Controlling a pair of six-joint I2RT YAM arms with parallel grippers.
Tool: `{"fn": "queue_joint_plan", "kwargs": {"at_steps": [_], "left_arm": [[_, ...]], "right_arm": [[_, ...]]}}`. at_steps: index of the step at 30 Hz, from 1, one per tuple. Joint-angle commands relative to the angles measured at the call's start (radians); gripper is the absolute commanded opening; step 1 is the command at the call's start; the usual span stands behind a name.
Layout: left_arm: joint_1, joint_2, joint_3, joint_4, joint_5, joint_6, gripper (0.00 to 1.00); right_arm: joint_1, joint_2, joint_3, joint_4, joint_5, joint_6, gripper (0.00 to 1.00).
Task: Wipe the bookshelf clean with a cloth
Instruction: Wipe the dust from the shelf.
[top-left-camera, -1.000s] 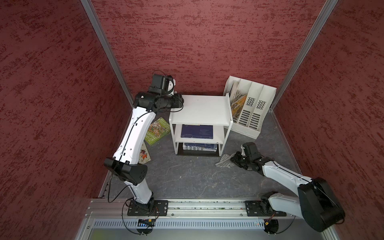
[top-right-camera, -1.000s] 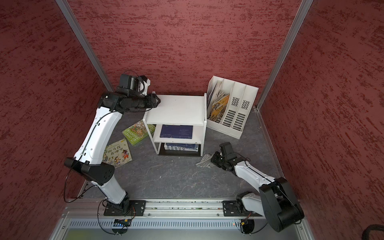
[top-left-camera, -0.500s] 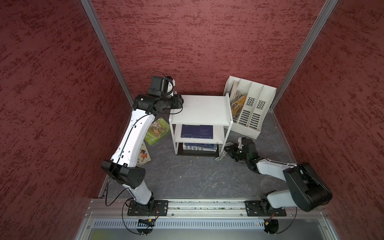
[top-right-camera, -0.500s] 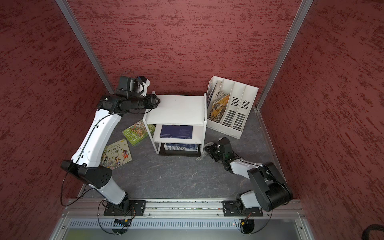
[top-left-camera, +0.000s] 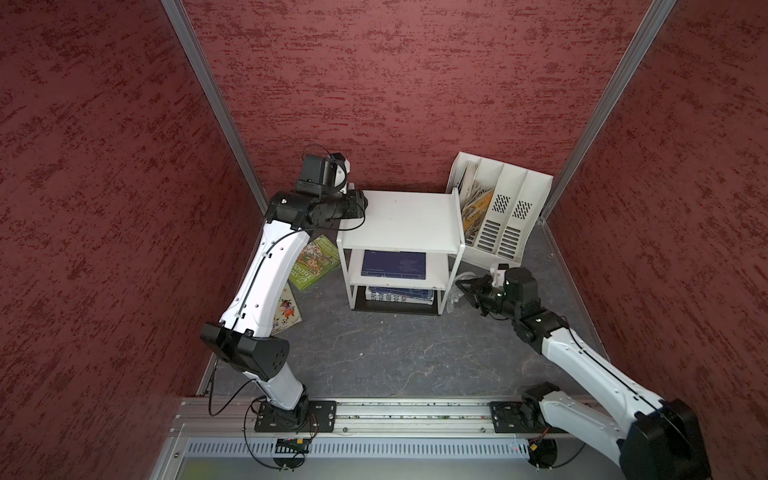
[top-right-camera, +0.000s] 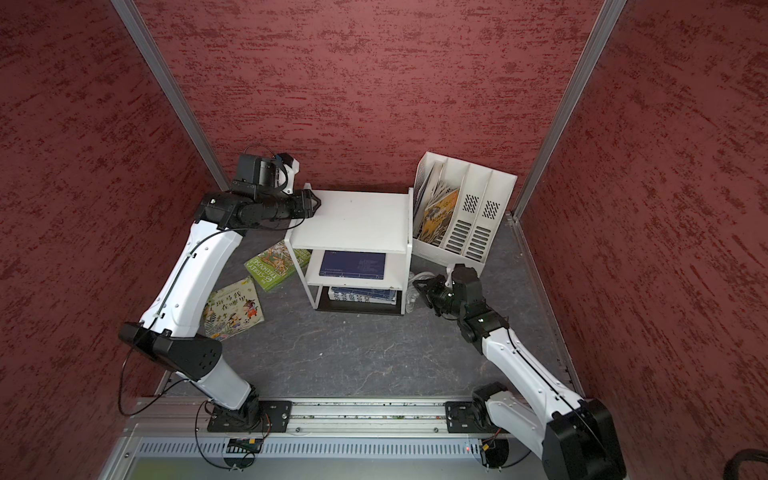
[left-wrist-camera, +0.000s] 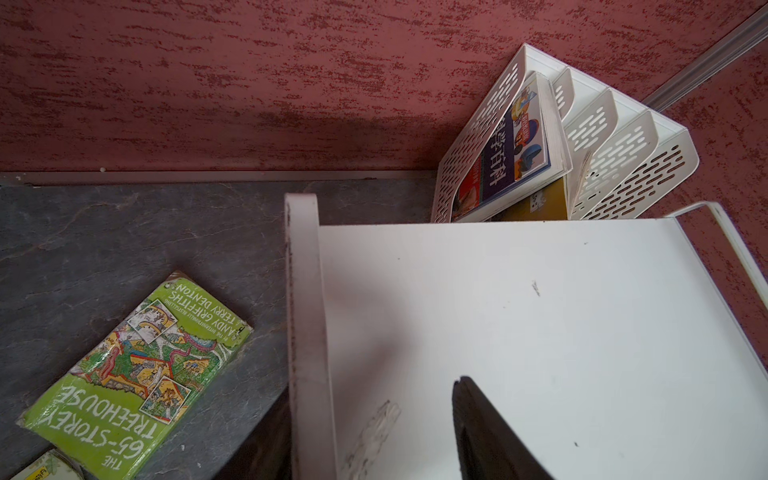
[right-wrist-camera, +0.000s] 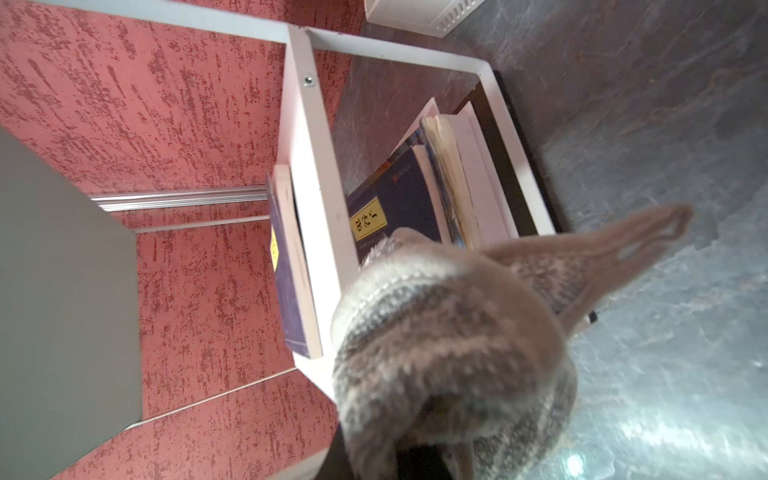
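Grey counter (top-left-camera: 395, 353), red walls (top-left-camera: 374, 83). Nearest, right end effector (top-left-camera: 462, 286), clamped on the one cloth (right-wrist-camera: 449, 353), has swung up off the counter to the right frame of the one bookshelf (top-left-camera: 401, 220); side wiping looks ready to start. Beyond, left end effector (top-right-camera: 314, 205) half-wide, straddling the top's far-left rim. Two loose books: green book (top-left-camera: 313, 262), picture book (top-right-camera: 232, 307). One file holder (top-left-camera: 507, 208).

Left arm (top-left-camera: 270, 286) and right arm (top-left-camera: 582, 361): glossy white moulded link shells with matt black joint housings (top-left-camera: 253, 353). Thin black cable (top-left-camera: 257, 272) clipped along the left shell, centre-left of frame. Black base plates (top-left-camera: 296, 419) with silver screws, at lower edge. Left gripper (top-right-camera: 316, 203) and right gripper (top-right-camera: 417, 285): black, with a white bracket at the wrist.
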Motion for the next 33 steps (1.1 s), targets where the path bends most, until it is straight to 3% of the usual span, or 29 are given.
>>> {"fn": "queue_joint_plan", "kwargs": {"at_steps": [1,11,33], "left_arm": [[-0.013,-0.004,-0.03,-0.099,0.043,-0.009,0.58],[-0.014,-0.004,-0.038,-0.088,0.057,-0.005,0.58],[-0.013,-0.017,-0.048,-0.069,0.047,-0.006,0.59]], "right_arm": [[0.009,-0.047,0.063,-0.113,-0.011,0.02,0.0],[0.011,-0.114,0.184,-0.175,0.002,-0.01,0.0],[0.01,-0.106,0.494,-0.22,-0.031,-0.158,0.0]]}}
